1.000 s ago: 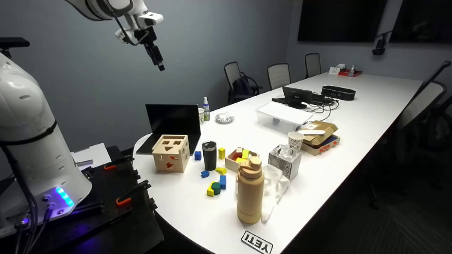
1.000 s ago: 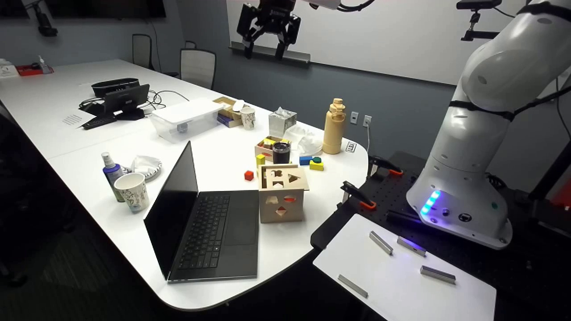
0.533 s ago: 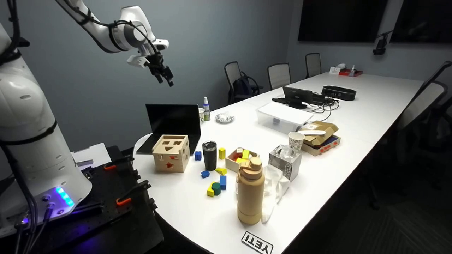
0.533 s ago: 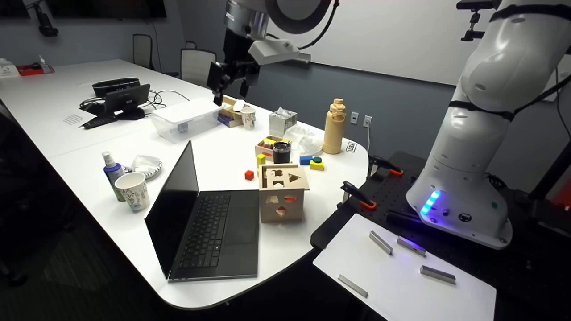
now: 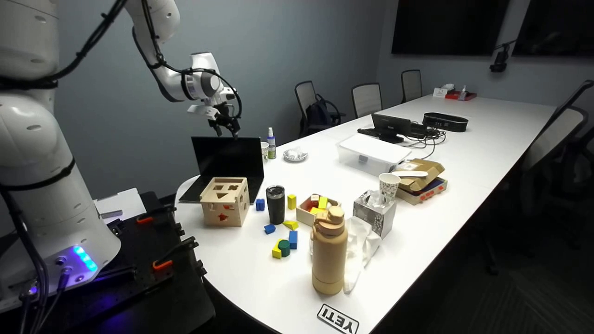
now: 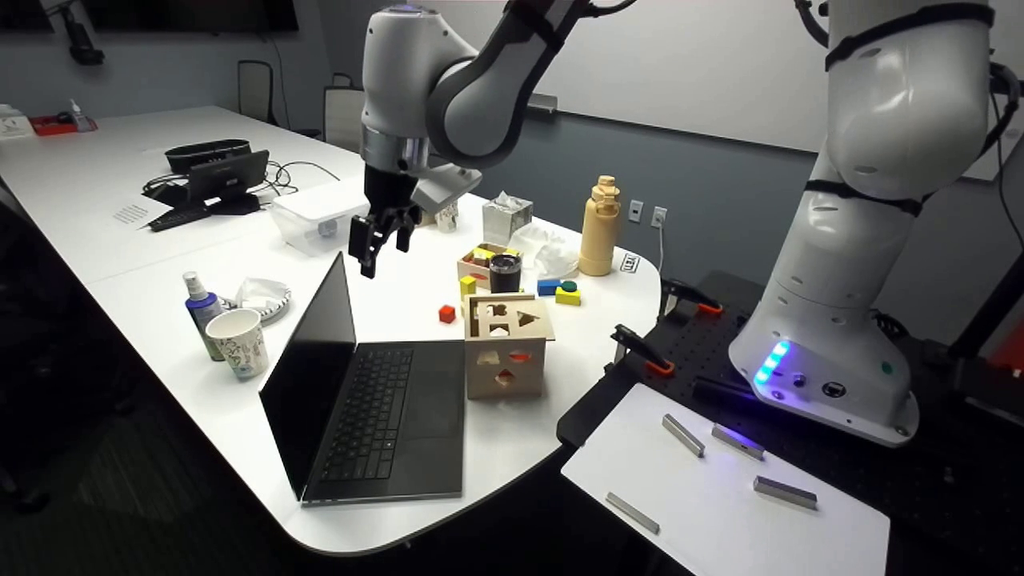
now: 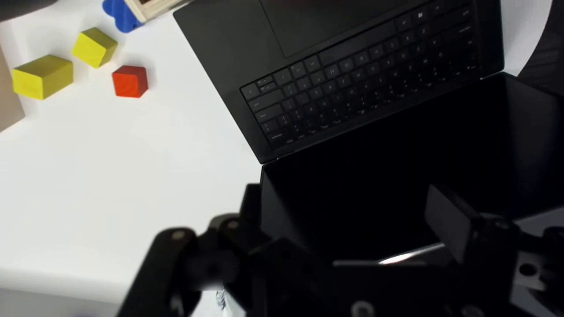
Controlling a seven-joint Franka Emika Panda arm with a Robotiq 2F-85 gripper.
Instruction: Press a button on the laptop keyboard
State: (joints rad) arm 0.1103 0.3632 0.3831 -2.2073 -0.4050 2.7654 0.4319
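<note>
The laptop keyboard point(image 6: 372, 416) has dark keys on the black deck of the open laptop, and it also shows in the wrist view point(image 7: 352, 75). The laptop screen point(image 6: 312, 376) stands up behind it and is dark. In an exterior view the wooden box hides part of the laptop deck point(image 5: 255, 185). My gripper point(image 6: 386, 256) hangs in the air by the top edge of the screen, higher than the keyboard and apart from it. In the wrist view my gripper point(image 7: 343, 193) is open, with its fingers wide apart and nothing between them.
A wooden shape box point(image 6: 504, 368) stands against the laptop's front edge. A black tumbler point(image 5: 275, 204), several coloured blocks and a tan bottle point(image 5: 329, 250) stand further along the table. A paper cup point(image 6: 238, 344) and a spray bottle point(image 6: 202, 312) stand behind the screen.
The arm has come down from high above and moved toward the laptop. The gripper has turned and is now by the screen's top edge. The objects on the table have not moved.
</note>
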